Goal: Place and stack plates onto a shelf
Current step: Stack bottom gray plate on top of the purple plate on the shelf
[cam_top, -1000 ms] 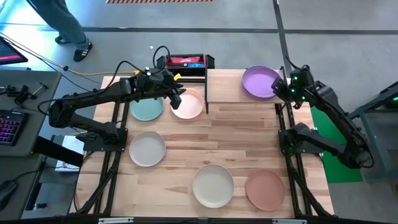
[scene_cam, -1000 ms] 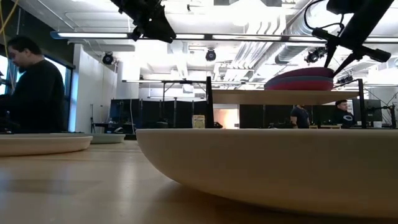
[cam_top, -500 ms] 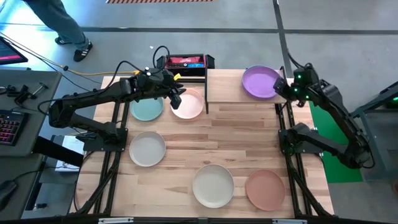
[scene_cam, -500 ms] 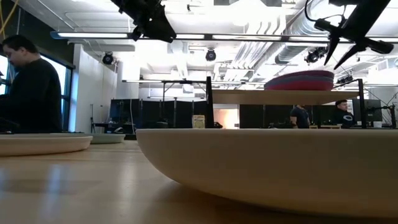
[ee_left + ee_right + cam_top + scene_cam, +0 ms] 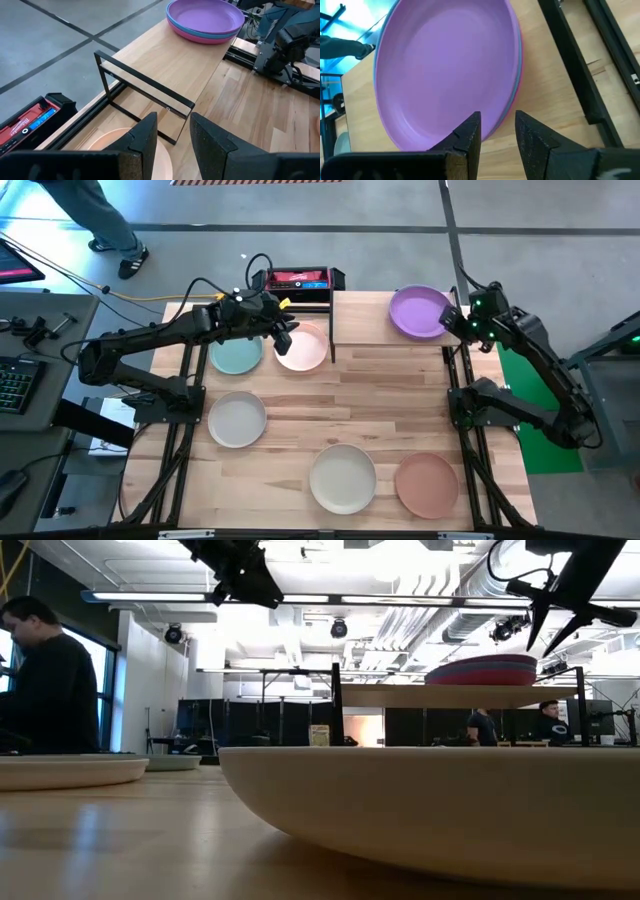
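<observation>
On the shelf, the purple plate is seen topping the stack. The right gripper, empty with fingers parted, has been drawn back slightly from the plate rim. The left gripper remains parted and empty above the pale pink plate.

Red case — Milwaukee

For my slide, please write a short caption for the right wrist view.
Open right pincer above round matte purple plate stacked on the light-wood shelf.
</observation>
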Robot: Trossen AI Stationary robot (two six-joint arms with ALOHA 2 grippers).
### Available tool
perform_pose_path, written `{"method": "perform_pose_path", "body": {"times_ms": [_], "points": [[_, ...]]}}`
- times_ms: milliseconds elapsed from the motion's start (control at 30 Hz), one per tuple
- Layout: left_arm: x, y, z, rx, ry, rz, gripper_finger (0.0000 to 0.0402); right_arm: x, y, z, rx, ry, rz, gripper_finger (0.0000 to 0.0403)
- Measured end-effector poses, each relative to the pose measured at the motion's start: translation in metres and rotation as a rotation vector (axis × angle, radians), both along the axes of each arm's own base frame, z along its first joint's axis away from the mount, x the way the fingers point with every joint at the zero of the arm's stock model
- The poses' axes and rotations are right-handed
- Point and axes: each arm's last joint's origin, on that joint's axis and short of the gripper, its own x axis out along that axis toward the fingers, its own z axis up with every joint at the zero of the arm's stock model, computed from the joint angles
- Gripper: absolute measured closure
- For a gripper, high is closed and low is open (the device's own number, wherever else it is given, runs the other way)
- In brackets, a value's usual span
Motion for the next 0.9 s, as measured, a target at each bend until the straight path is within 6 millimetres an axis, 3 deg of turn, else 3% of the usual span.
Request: {"method": "perform_pose_path", "body": {"times_ms": [300,567,900], "points": [[0.0,-0.002,-0.001,0.026,0.026,-0.062,0.0296,0.005,-0.004,0.004,-0.029,-0.083,0.078,0.0304],[0.002,-0.014,-0.005,-0.009,0.061,-0.128,0.0296,-0.004,0.018,0.01,-0.032,-0.174,0.135,0.0304],[0.011,-0.044,-0.014,-0.099,0.104,-0.245,0.0296,-0.004,0.047,0.023,-0.029,-0.431,0.363,0.0304]]}}
